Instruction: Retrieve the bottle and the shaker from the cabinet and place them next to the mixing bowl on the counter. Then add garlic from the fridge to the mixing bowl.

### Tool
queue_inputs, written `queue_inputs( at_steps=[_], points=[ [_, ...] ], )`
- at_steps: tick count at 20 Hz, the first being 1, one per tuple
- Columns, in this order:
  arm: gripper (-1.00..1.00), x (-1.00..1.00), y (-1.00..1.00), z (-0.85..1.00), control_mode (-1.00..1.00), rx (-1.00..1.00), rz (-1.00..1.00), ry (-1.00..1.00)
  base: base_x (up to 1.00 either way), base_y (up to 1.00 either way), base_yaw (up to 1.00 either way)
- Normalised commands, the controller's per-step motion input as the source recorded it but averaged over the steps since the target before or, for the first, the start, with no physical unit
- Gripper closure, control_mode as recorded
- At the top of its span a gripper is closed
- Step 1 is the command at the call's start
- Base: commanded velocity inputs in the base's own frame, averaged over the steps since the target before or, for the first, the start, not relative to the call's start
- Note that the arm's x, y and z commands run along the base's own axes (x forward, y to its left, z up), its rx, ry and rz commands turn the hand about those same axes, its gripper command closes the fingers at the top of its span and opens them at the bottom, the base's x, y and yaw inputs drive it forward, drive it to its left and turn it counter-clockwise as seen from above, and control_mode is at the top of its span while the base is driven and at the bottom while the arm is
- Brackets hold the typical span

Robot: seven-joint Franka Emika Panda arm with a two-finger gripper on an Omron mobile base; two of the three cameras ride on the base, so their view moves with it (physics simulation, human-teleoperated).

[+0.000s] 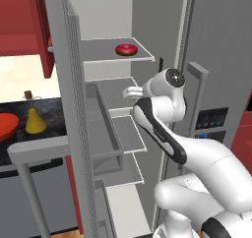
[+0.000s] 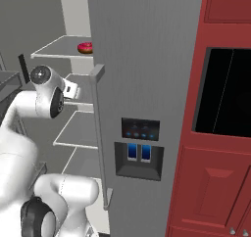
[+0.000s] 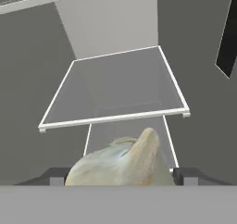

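Inside the open fridge (image 1: 118,133), I see my tool (image 3: 119,174) with its tips spread on either side of the garlic (image 3: 121,165), pinching it above a pale shelf (image 3: 115,86).

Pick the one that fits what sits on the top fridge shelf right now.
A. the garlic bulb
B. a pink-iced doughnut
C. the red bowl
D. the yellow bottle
B: the doughnut lies alone on the top shelf of the open fridge, while the yellow bottle and the red bowl stand on the counter, and the garlic sits between the fingers of the gripper lower down.
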Motion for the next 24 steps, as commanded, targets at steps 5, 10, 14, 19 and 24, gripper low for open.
queue_inputs(
  at_steps=[5, 10, 14, 19, 24],
  points=[
    [1.00, -0.94, -0.41, 0.60, -1.00, -0.05, -0.12, -0.04, 0.00, 0.00, 0.00],
    [1.00, -0.94, -0.22, 0.65, -1.00, -0.01, -0.10, -0.05, 0.00, 0.00, 0.00],
    [1.00, -0.93, -0.09, 0.73, -1.00, 0.01, 0.00, 0.00, 0.00, 0.00, 0.00],
    [1.00, -0.72, -0.02, 0.59, -1.00, 0.00, 0.02, 0.00, 0.00, 0.00, 0.00],
    [1.00, -0.51, -0.01, 0.14, -1.00, 0.00, 0.00, 0.00, 0.00, 0.00, 0.00]
  ],
)
